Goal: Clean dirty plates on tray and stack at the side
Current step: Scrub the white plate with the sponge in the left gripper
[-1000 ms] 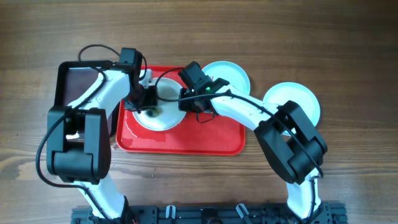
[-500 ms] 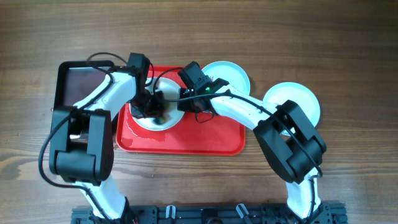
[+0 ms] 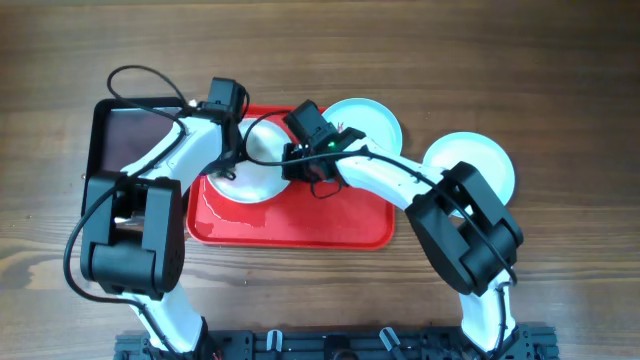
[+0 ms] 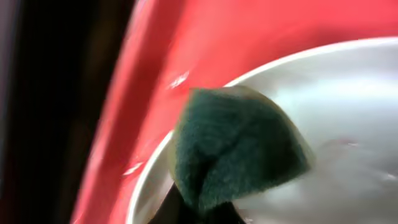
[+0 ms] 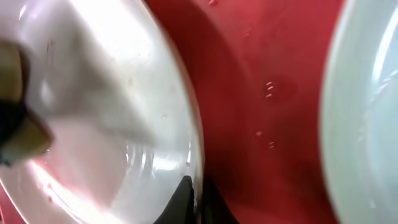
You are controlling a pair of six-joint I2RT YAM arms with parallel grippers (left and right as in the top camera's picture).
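Overhead: white plate (image 3: 258,182) sits on red tray (image 3: 300,228), left claw (image 3: 229,166) at its L side, right claw (image 3: 291,164) at its R rim. Turquoise plate (image 3: 378,120) & 2nd white plate (image 3: 482,160) lie apart, unstacked.

Left wrist: left claw (image 4: 198,210) pinches green sponge (image 4: 236,146) nr plate rim; a hard push cld shove it off.

Right wrist: right claw (image 5: 194,200) pinches the rim. It's wet & cld slip, so plate might skid.

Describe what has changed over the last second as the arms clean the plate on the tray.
The left hand swept its green sponge from the white plate's middle out to its left rim. The right hand stays clamped on that plate's right rim; the red tray and the two other plates have not moved.
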